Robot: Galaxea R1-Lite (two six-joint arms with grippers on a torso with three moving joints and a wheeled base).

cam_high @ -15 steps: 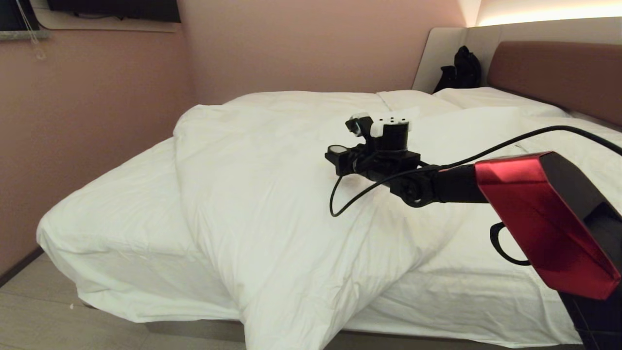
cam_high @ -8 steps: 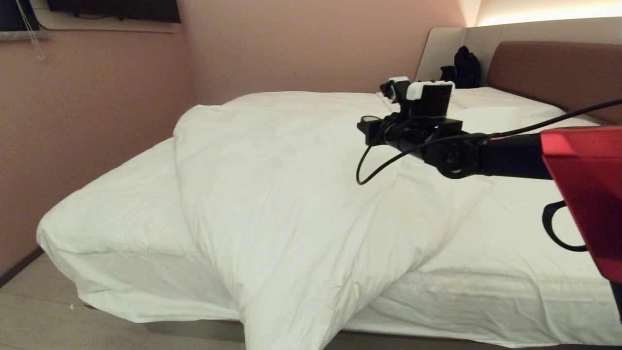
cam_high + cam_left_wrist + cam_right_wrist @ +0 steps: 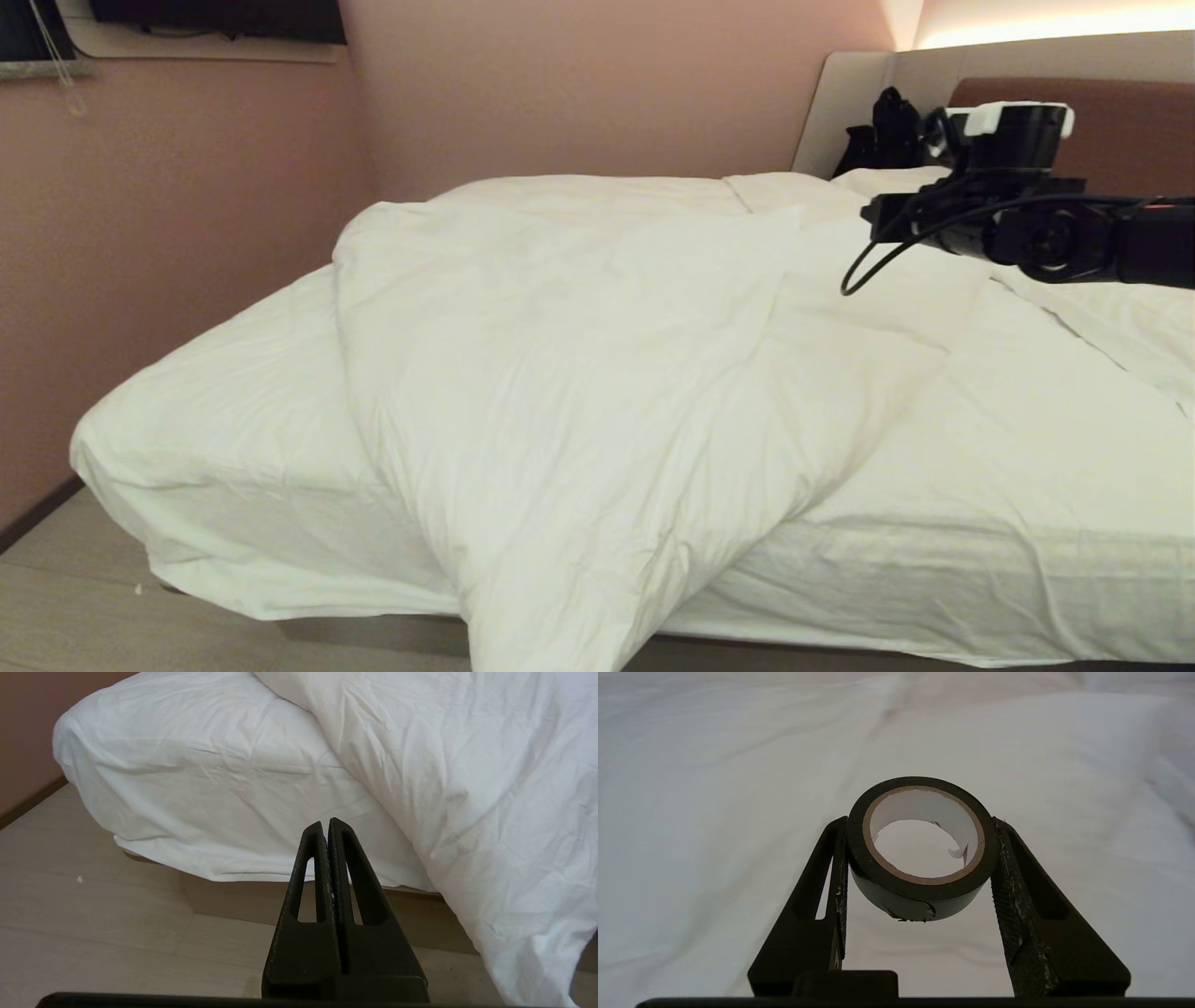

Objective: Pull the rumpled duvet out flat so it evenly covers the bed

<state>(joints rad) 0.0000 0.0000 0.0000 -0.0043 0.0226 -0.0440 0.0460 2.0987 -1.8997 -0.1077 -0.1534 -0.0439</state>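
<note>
Gripping a roll of black tape (image 3: 920,858) between its two fingers (image 3: 1011,905), the right gripper (image 3: 920,868) hangs above the white bedding near the head end of the bed (image 3: 579,635), its jaws standing about half apart with the roll squeezed edge to edge between their inner faces. Directly beneath and ahead of this claw there is only smooth white fabric, and the claw does not touch it. In the head view the right arm reaches in level from the right edge, its wrist in front of the reddish-brown headboard (image 3: 1120,140) and close to a dark bag (image 3: 887,131) that sits by the grey side panel. Off to the claw's left and nearer the robot, the duvet (image 3: 579,373) lies rumpled in a thick diagonal fold across the middle of the mattress, one corner spilling over the near edge toward the floor (image 3: 75,616) and leaving the sheet bare at both sides. The left gripper (image 3: 329,828) is low by the foot of the bed, its fingers pressed together with nothing between them, pointing at the mattress side where the duvet's hanging corner drapes just beside it.
</note>
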